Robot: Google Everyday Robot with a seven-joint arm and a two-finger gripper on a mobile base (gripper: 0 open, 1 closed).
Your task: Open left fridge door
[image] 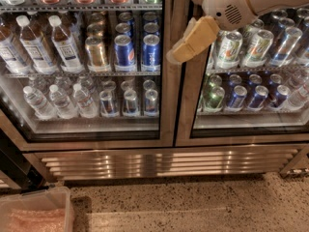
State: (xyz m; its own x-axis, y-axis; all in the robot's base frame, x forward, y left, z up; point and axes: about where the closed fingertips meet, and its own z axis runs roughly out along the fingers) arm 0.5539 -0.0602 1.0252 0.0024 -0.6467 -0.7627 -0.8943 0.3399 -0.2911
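Observation:
The left fridge door [167, 95] is a tall glass pane in a brushed-steel frame with black inner trim. It stands shut, flush with its twin. Behind its glass are water bottles, tea bottles and blue and gold cans. My gripper [187, 46], tan-padded on a white arm coming in from the upper right, hangs in front of the seam where the two doors meet. Its tip lies over the left door's right-hand steel edge, at the height of the blue cans. I cannot tell whether it touches the frame.
The twin right door [186, 124] fronts green-and-white and blue cans. A ribbed steel grille panel [164, 162] runs below both doors. A clear plastic bin [34, 211] sits on the speckled floor [193, 202] at bottom left, beside a dark upright [12, 163].

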